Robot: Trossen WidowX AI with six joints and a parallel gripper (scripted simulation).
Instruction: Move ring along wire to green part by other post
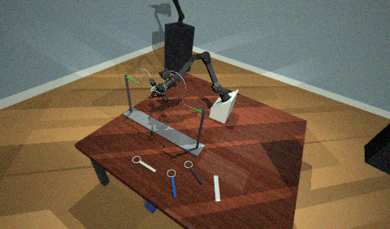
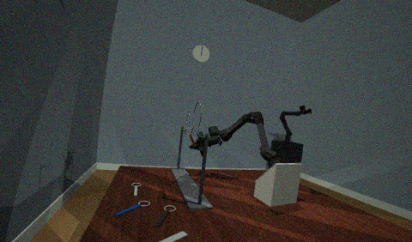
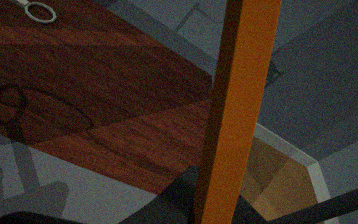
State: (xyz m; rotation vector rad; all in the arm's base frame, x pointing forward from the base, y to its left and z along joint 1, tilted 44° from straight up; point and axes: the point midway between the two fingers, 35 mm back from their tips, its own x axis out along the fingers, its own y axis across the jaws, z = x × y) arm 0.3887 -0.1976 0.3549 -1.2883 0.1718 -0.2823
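Note:
My gripper (image 1: 156, 90) (image 2: 196, 144) (image 3: 200, 176) is shut on the orange handle (image 2: 191, 138) (image 3: 240, 100) of the ring (image 1: 153, 84). It holds the ring in the air a little past the left post (image 1: 128, 95), near the first small bend of the thin grey wire (image 1: 185, 86) (image 2: 198, 107). The green part at the left post (image 1: 131, 79) lies just behind the ring. The green part at the right post (image 1: 197, 110) is farther along, past the big wire loop. In the wrist view the handle runs straight up the frame and the ring itself is out of view. I cannot tell whether the ring touches the wire.
The posts stand on a grey base plate (image 1: 166, 134) (image 2: 186, 189). The arm's white base block (image 1: 224, 106) (image 2: 278, 184) stands behind the right post (image 1: 201, 130). Three spare rings, with white (image 1: 144, 163), blue (image 1: 172, 184) and dark (image 1: 193, 172) handles, and a white bar (image 1: 216, 187) lie at the table front.

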